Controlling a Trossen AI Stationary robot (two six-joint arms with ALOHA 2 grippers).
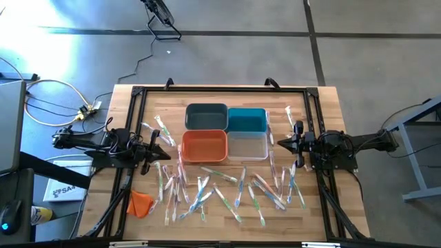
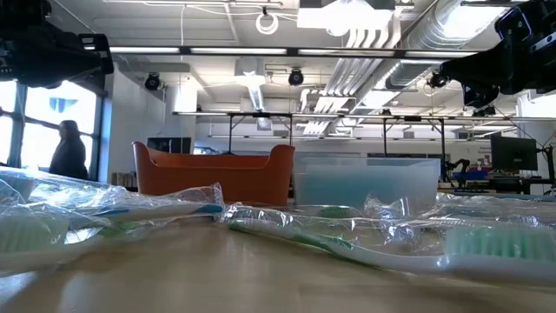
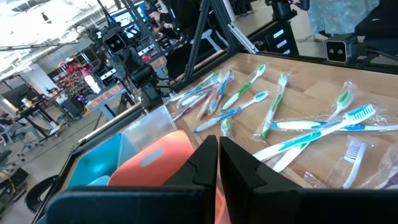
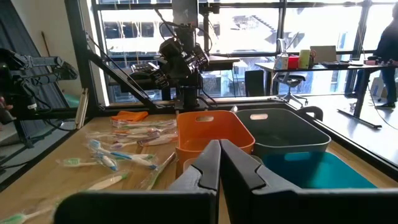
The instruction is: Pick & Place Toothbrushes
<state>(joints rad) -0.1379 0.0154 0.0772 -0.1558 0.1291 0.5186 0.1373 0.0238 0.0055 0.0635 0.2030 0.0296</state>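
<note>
Many wrapped toothbrushes [image 1: 220, 189] with white, green and blue handles lie flat and scattered on the wooden table in front of the bins; they also show in the left wrist view [image 3: 273, 112] and the right wrist view [image 4: 118, 152]. My left gripper [image 1: 169, 140] hovers at the table's left, beside the orange bin [image 1: 204, 145], shut and empty [image 3: 217, 163]. My right gripper [image 1: 273, 141] hovers at the right, beside the clear bin [image 1: 248, 145], shut and empty [image 4: 220, 165].
Four bins stand together at the table's middle: dark grey [image 1: 206, 116], teal [image 1: 247, 120], orange and clear. An orange cloth-like lump [image 1: 140, 202] lies at the near left. A black frame [image 1: 138, 96] edges the table. A person [image 2: 68, 149] stands in the room beyond.
</note>
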